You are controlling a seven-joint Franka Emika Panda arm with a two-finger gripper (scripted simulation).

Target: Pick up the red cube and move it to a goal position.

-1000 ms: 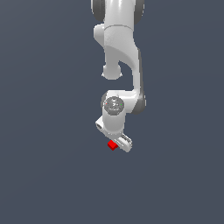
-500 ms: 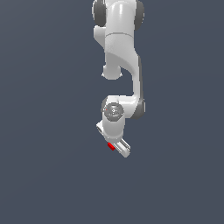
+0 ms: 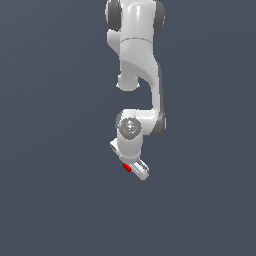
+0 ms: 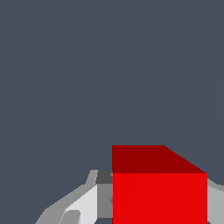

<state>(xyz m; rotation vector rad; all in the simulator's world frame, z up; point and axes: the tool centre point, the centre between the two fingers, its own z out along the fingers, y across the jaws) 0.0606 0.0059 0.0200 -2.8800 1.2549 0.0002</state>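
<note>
The red cube point(image 3: 126, 167) shows in the exterior view as a small red sliver at the lower tip of the white arm, mostly hidden by the gripper point(image 3: 132, 168). In the wrist view the red cube point(image 4: 159, 192) is large and sits between the two grey fingers. One finger point(image 4: 83, 203) lies against one side of it and the other finger point(image 4: 215, 199) against the opposite side, with no gap showing. The gripper is shut on the cube. No goal marker shows in either view.
The white arm point(image 3: 137, 60) reaches down from the top of the exterior view over a plain dark grey floor point(image 3: 55, 150). Nothing else shows in either view.
The gripper has shifted slightly downward in the exterior view and now covers more of the red cube. The arm's upper links have also shifted a little.
</note>
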